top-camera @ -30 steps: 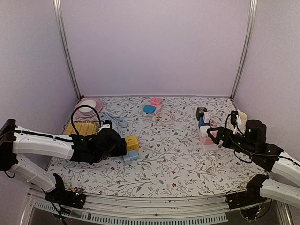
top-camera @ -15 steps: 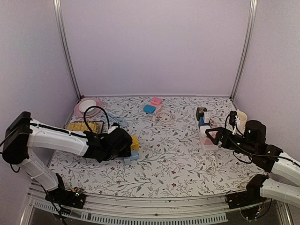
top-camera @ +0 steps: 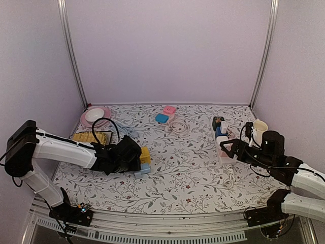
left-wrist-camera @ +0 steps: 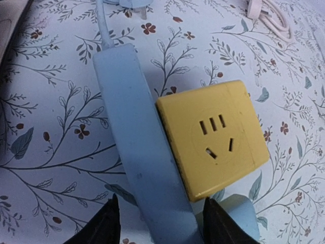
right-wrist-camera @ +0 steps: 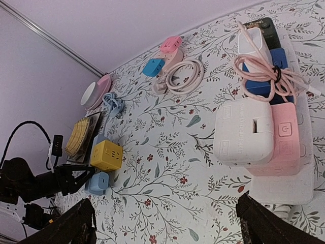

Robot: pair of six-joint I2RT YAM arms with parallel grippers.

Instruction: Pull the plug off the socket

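A yellow cube plug (left-wrist-camera: 213,137) sits in a pale blue socket strip (left-wrist-camera: 132,127) lying on the flowered cloth; a small blue plug (left-wrist-camera: 238,213) sits at the strip's near end. My left gripper (left-wrist-camera: 163,226) straddles that near end, open, with a strip of cloth showing between its left finger (left-wrist-camera: 109,226) and the strip. In the top view the left gripper (top-camera: 137,161) is beside the yellow cube (top-camera: 145,154). My right gripper (right-wrist-camera: 167,223) hangs open and empty, short of a white socket strip (right-wrist-camera: 284,188) carrying a white adapter (right-wrist-camera: 244,131) and a pink plug (right-wrist-camera: 284,137).
At the back left are pink plates (top-camera: 96,116) and a yellow woven mat (top-camera: 91,137). Pink and blue cubes (top-camera: 165,114) and a coiled white cable (top-camera: 177,127) lie mid-back. A cup (top-camera: 260,127) stands at the right. A pink cable (right-wrist-camera: 264,71) drapes over the white strip's plugs.
My left gripper has slid right up to the blue strip's end and its jaws have narrowed around it. The right gripper has edged slightly toward the arms' base.
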